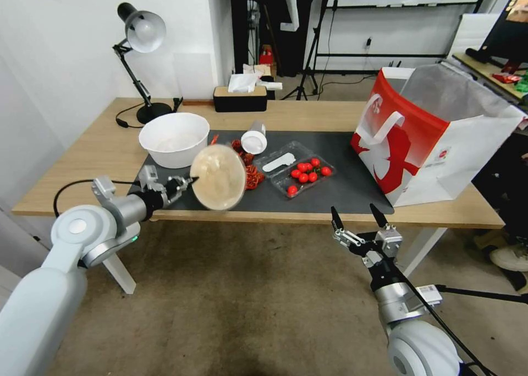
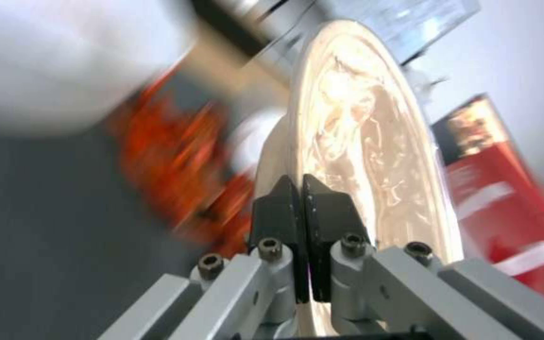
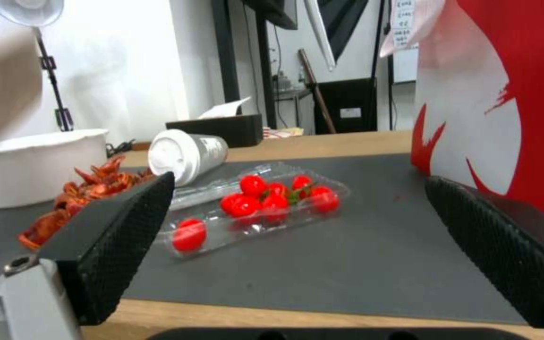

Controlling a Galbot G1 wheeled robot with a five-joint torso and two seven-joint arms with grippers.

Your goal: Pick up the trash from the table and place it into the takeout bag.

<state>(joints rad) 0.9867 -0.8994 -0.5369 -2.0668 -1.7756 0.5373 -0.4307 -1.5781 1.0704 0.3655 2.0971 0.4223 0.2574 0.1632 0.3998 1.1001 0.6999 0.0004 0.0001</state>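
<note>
My left gripper [image 1: 186,183] is shut on the rim of a shallow beige bowl [image 1: 219,176], holding it tilted on edge above the front left of the dark mat [image 1: 352,183]. In the left wrist view the fingers [image 2: 278,208] pinch the bowl's rim [image 2: 373,141]. A white cup [image 1: 254,137] lies on its side on the table [image 1: 324,110]. The takeout bag [image 1: 429,134] stands open at the right end. My right gripper [image 1: 357,219] hangs open above the table's front edge, facing the mat [image 3: 379,245] and the bag [image 3: 511,108].
A large white bowl [image 1: 174,139] sits on the mat's left end, with red crayfish shells [image 1: 252,172] beside it. A clear tray of cherry tomatoes [image 1: 300,169] lies mid-mat. A desk lamp [image 1: 140,34] and a tissue box [image 1: 240,96] stand at the back.
</note>
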